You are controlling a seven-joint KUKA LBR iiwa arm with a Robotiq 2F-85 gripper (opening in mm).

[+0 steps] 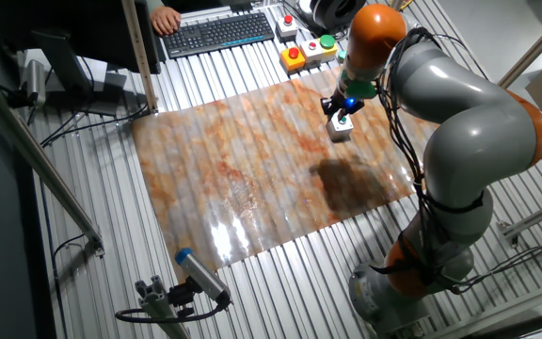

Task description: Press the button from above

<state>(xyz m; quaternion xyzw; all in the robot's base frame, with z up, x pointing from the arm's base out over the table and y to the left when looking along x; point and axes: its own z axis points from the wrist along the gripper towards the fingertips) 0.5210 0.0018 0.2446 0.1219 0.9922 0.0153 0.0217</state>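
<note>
Hovering fingers (343, 111), grip unclear, at button (342, 126) box over mottled orange mat (252, 169), ribbed metal table (111, 235).

One fixed view was supplied. The camera sat high above the desk (111, 188), angled steeply downward from the near side. It stood well back, taking in the whole mottled mat (252, 179), the arm (469, 132) at right, and a keyboard (219, 33) at the far edge. No second view shared the scene.

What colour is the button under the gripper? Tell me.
Green, on a white housing: the button, best in the fixed view.
</note>
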